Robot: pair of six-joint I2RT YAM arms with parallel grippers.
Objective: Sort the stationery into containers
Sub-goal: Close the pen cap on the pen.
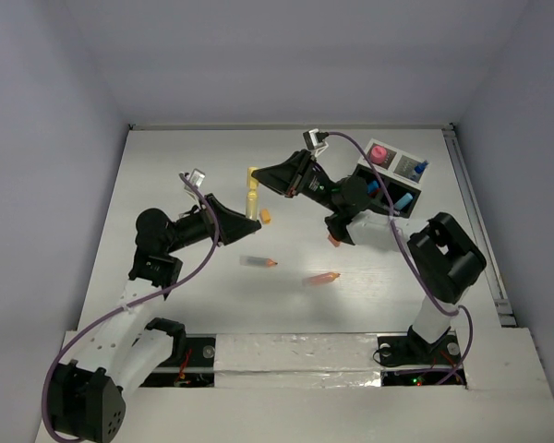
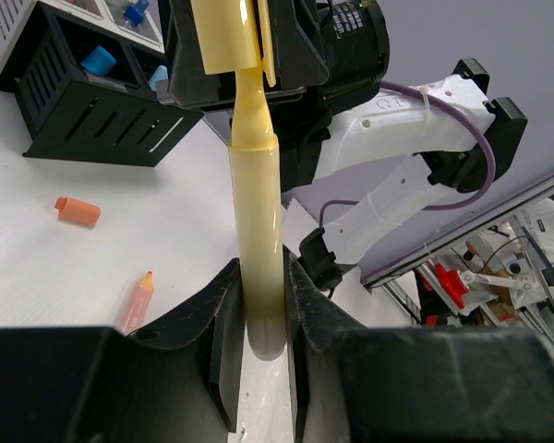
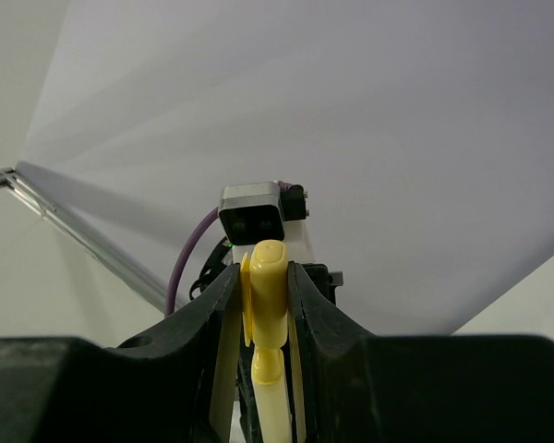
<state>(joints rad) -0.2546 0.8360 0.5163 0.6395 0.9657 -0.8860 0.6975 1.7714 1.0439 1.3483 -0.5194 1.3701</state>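
A yellow pen (image 1: 252,196) is held above the table between both grippers. My left gripper (image 2: 261,277) is shut on its barrel (image 2: 257,231); in the top view that gripper (image 1: 247,213) sits at the pen's near end. My right gripper (image 3: 263,277) is shut on the pen's cap end (image 3: 269,295), and in the top view it (image 1: 261,175) is at the far end. The black divided container (image 1: 392,180) stands at the back right, with a pink round piece (image 1: 379,153) and light-blue pieces (image 1: 402,198) in its compartments.
On the table lie a clear orange-tipped pen (image 1: 258,262), an orange pen (image 1: 323,278), a small orange piece (image 1: 266,218) and another orange piece (image 1: 334,243). The left wrist view shows the container (image 2: 83,101), an orange cap (image 2: 78,210) and an orange pen (image 2: 137,300).
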